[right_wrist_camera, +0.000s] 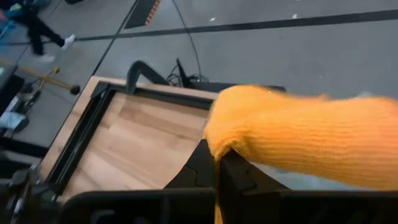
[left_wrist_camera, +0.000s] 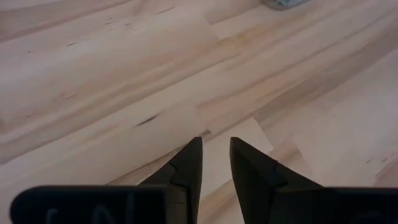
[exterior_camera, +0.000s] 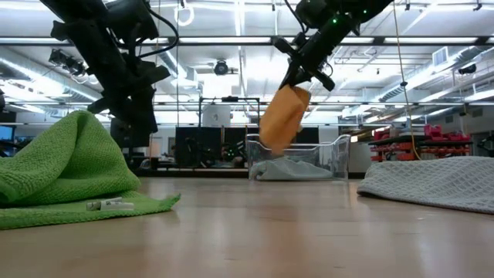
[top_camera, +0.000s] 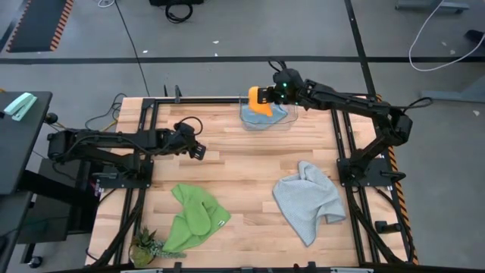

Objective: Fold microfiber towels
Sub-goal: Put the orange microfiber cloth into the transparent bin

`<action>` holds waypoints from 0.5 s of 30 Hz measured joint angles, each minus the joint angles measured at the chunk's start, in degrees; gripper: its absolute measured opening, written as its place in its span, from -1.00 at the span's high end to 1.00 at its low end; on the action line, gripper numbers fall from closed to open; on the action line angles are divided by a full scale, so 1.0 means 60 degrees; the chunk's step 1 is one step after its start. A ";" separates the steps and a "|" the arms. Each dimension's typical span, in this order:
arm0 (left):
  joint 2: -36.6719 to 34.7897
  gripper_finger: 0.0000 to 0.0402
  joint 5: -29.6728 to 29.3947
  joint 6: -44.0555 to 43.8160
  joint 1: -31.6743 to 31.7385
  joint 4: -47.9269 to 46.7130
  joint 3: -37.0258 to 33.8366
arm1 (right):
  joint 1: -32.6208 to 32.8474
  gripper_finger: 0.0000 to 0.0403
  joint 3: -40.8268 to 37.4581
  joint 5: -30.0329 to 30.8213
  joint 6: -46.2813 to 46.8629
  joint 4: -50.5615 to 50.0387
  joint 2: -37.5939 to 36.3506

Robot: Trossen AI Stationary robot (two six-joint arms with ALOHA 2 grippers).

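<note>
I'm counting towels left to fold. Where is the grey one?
In the high view the grey towel lies crumpled on the table's right side, right of the green towel and nearer the camera than the clear bin.

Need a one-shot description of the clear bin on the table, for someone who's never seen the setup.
On the wooden table, go to the middle of the far edge, away from the green towel and grey towel lying at the near side. The clear bin sits there with a light blue towel inside. It is the only container, see-through, directly under the orange towel hanging from the right gripper.
</note>
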 joint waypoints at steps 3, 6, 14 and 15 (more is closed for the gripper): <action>0.0000 0.58 0.0000 -0.0010 0.0120 0.0117 0.0000 | 0.0108 1.00 0.0000 -0.0234 -0.0027 0.0003 0.0000; 0.0000 0.59 0.0000 -0.0020 0.0221 0.0176 0.0000 | 0.0344 1.00 0.0000 -0.0304 -0.0028 0.0018 0.0000; 0.0000 0.55 0.0000 0.0047 0.0381 0.0521 0.0000 | 0.0396 1.00 0.0000 -0.0702 0.0444 0.0008 0.0000; 0.0000 0.54 0.0000 0.0051 0.0381 0.0527 0.0000 | 0.0325 1.00 0.0000 -0.0777 0.0490 -0.0014 0.0000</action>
